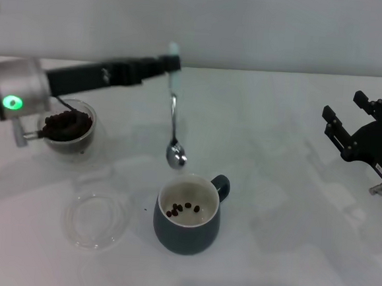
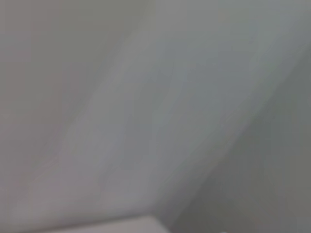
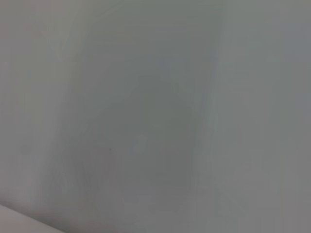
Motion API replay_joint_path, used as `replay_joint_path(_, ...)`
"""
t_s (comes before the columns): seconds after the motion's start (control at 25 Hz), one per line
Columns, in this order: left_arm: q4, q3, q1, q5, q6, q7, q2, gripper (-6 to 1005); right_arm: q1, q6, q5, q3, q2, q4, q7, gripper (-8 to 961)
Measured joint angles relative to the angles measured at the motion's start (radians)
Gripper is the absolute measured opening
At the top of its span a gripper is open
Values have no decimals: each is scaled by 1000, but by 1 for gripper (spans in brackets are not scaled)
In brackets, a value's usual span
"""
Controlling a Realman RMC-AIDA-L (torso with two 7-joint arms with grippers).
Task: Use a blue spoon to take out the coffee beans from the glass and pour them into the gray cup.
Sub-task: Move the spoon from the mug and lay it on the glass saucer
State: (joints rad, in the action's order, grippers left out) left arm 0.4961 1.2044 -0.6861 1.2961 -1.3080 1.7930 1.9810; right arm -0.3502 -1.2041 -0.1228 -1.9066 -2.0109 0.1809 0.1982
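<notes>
Left hand (image 1: pixel 173 63) reaches in from the left and grips the pale handle of the blue spoon (image 1: pixel 173 125), which hangs almost vertically, bowl downward, just beyond the far rim of the gray cup (image 1: pixel 188 222). The fingers are closed on the handle tip. The spoon bowl appears empty, and a few coffee beans (image 1: pixel 184 209) lie on the cup's creamy floor. The larger heap of beans (image 1: pixel 66 126) remains in the glass (image 1: pixel 69 133), far left on the counter (image 1: pixel 276 156), partly behind the arm. Right hand (image 1: pixel 363 137) hovers at the right edge, fingers apart, holding nothing.

Risks, as judged. The grip is at the very end of a long, thin shaft, so the spoon could swing or twist in the fingers and spill a later load. On the way back to the glass, the arm passes close over it; a low sweep could knock this light vessel over and scatter the beans. The spoon bowl also hangs close to the cup rim and could clip it.

Materials. The spoon has a polished metal bowl and slender shaft. The cup is a rounded glazed ceramic with a loop handle. The glass is clear and rounded. A shallow clear round dish (image 1: pixel 96 218) sits near left, its outline faint against the smooth white counter.
</notes>
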Motion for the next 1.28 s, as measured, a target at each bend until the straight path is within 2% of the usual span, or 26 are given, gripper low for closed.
replay_joint_path(0.08,25,-32,28,-11,-33,11,-8,128,-1,0,0,0,0,0,-3,634)
replay_joint_path(0.24,109,-89,126,-9,-53,17,-9,128,-1,0,1,0,0,0,-5,634)
replay_joint_path(0.4,121,-122,175,20,-49,13,-10,128,-1,0,3,0,0,1,-6,633)
replay_joint_path(0.84,60,-128,238,125,31,16,-15,127,0,-1,8,-1,0,5,-8,633)
replay_joint_path(1.28,58,-129,277,154,70,14,-17,128,2,0,5,-7,-2,4,-8,634)
